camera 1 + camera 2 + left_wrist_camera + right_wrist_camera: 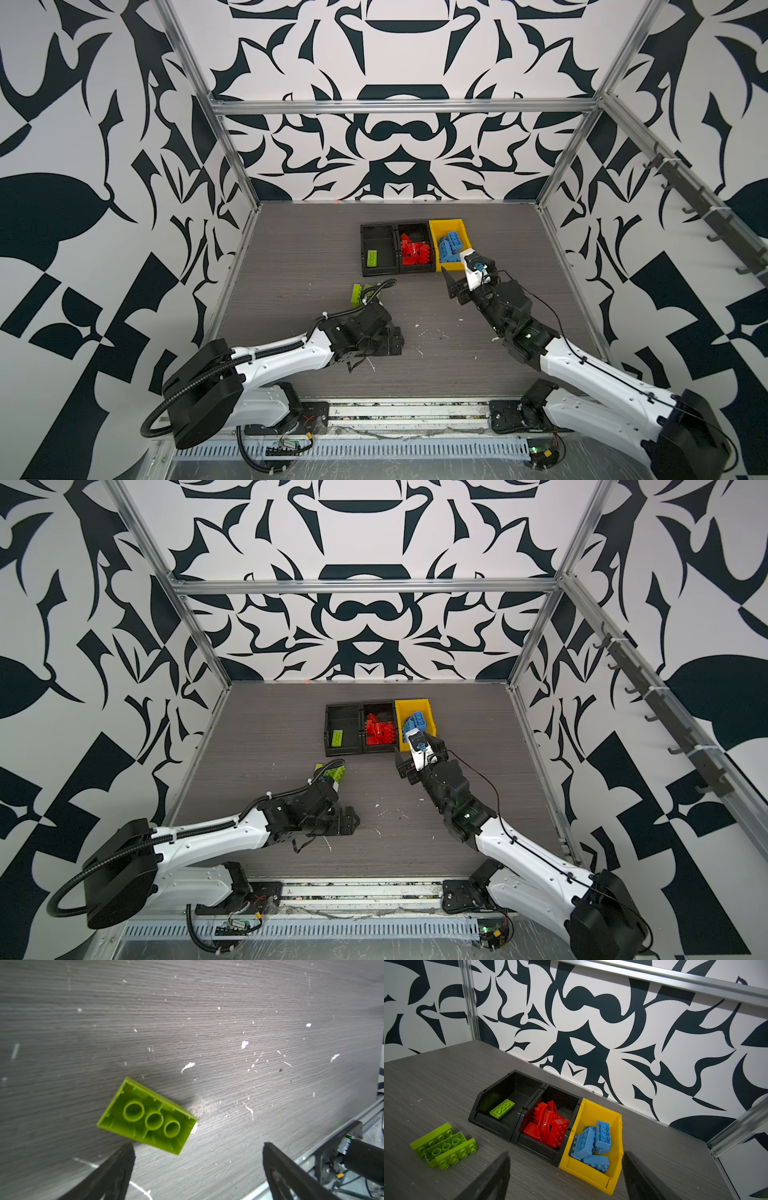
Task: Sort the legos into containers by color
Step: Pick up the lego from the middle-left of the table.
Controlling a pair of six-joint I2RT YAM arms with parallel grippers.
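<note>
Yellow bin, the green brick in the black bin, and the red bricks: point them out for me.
yellow bin [591, 1113], right wrist view, bare inner back wall.
green brick [502, 1108], right wrist view, middle of its upward face.
red bricks [548, 1126], right wrist view, centre of the pile.

Grey table [446, 1088] holds two black bins [492, 1126], a yellow bin [587, 1176] and loose lime bricks [444, 1147]
</note>
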